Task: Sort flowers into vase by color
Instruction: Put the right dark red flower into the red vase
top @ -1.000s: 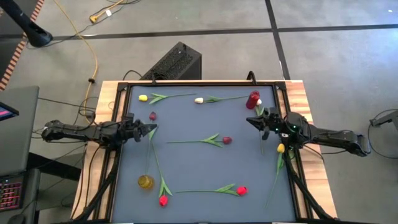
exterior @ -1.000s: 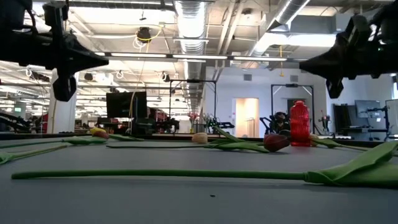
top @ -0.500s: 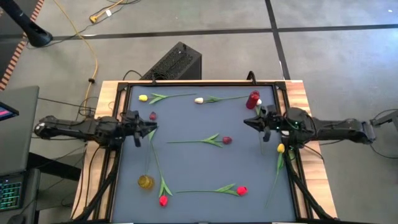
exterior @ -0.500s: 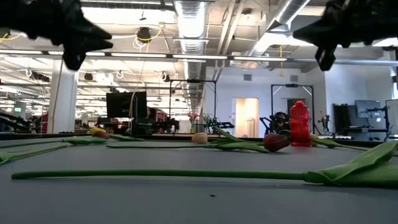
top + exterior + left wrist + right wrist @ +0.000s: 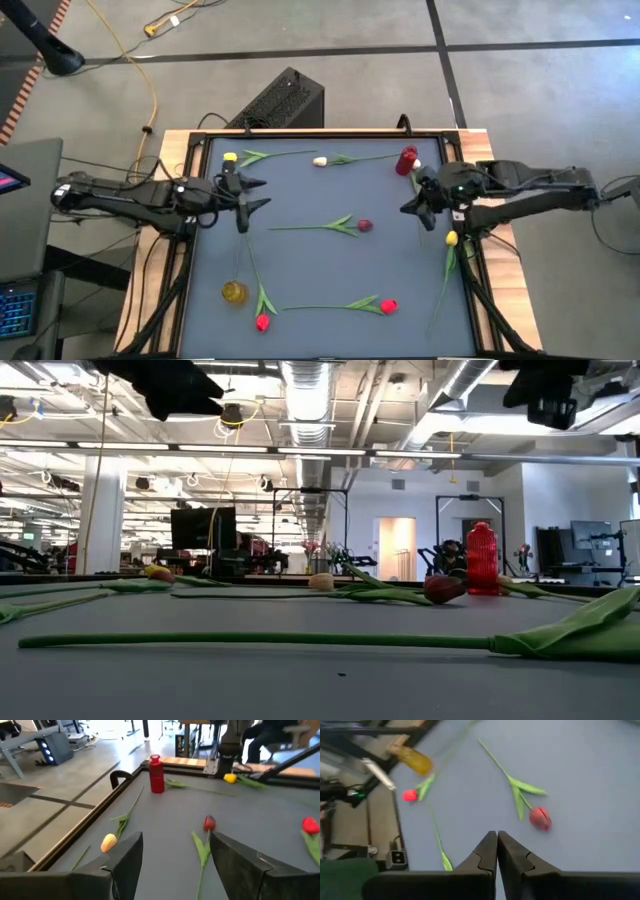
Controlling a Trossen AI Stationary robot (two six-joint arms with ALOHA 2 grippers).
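Several tulips lie flat on the grey table top: a yellow one (image 5: 230, 157) and a cream one (image 5: 320, 161) at the far side, a dark red one (image 5: 365, 226) in the middle, two red ones (image 5: 389, 306) (image 5: 262, 322) near the front, and a yellow one (image 5: 451, 238) at the right rim. A red vase (image 5: 407, 160) stands far right and a yellow vase (image 5: 233, 292) near left. My left gripper (image 5: 260, 193) hovers open over the left part, with nothing between its fingers (image 5: 127, 862). My right gripper (image 5: 405, 208) hovers shut near the red vase, holding nothing (image 5: 496, 851).
A black frame (image 5: 190, 230) rims the table, with wooden boards outside it. A long stem (image 5: 252, 262) runs from below my left gripper toward the near red tulip. A black box (image 5: 280, 100) stands on the floor beyond the far edge. There is bare table between the flowers.
My left gripper has opened from shut, risen well above the table and shifted a little toward the far right. My right gripper has also risen, staying shut, and its arm has swung so the tip sits slightly nearer the front. No flower has moved.
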